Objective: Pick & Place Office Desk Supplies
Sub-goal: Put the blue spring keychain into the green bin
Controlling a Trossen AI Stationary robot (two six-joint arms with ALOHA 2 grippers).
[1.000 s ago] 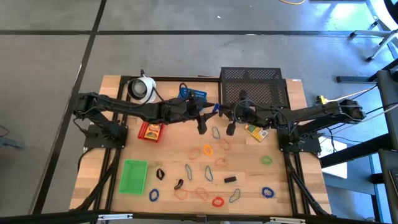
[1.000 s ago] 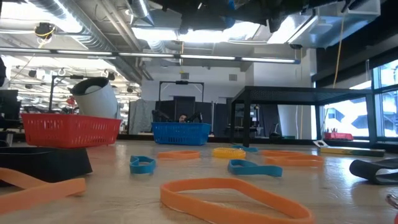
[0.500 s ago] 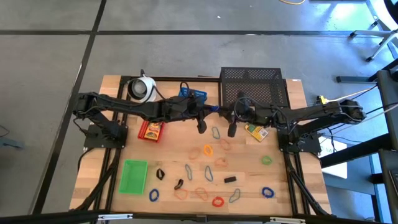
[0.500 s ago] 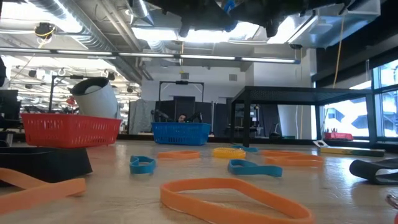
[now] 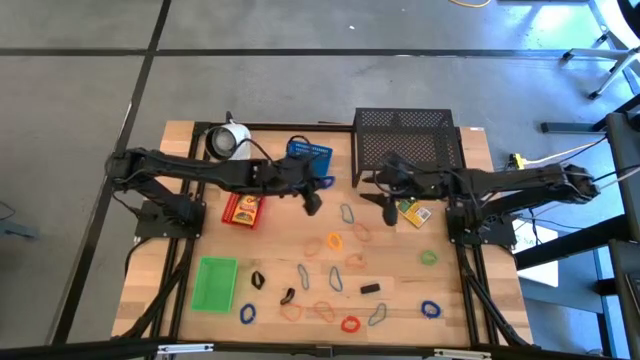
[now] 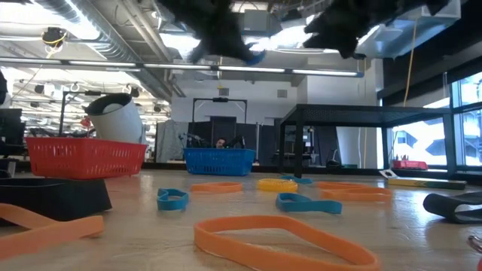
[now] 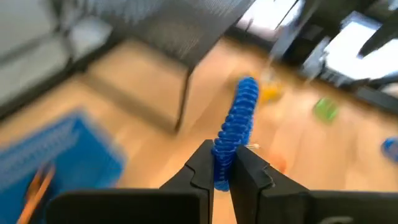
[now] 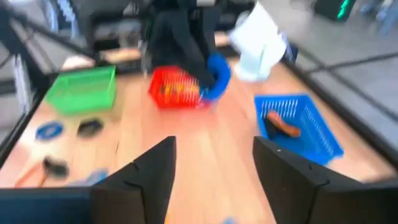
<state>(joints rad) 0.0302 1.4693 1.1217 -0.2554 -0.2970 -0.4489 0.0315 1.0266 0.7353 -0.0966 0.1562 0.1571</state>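
My left gripper (image 7: 222, 169) is shut on a ribbed blue band loop (image 7: 240, 119), held above the table's middle beside the blue tray (image 5: 310, 155). In the high view the band (image 5: 328, 183) shows just off my left gripper (image 5: 313, 200). My right gripper (image 8: 211, 174) stands open and empty to its right, in front of the black mesh rack (image 5: 405, 140); it shows in the high view too (image 5: 387, 208). Many band loops and clips (image 5: 335, 245) lie flat on the near half of the table. The red tray (image 5: 242, 210), green tray (image 5: 216, 283) and yellow box (image 5: 412, 211) rest on the wood. My left gripper pinches one end of the blue band loop (image 7: 221, 163) between its two fingers. The fingers slant downward, pointing toward the table's right side. The rest of the band sticks out beyond the fingertips, lifted clear of the table.
A white cup-like object (image 5: 228, 140) stands at the far left. The blue tray (image 8: 298, 124) holds an orange piece. Black arm mounts stand at both table sides. Bare wood lies between the red tray and the scattered loops.
The two grippers, close together over the table's middle a second ago, have drawn apart: my left gripper toward the left edge, my right gripper toward the right edge. Both have tipped. The blue band has gone with my left gripper, clear of the right one.
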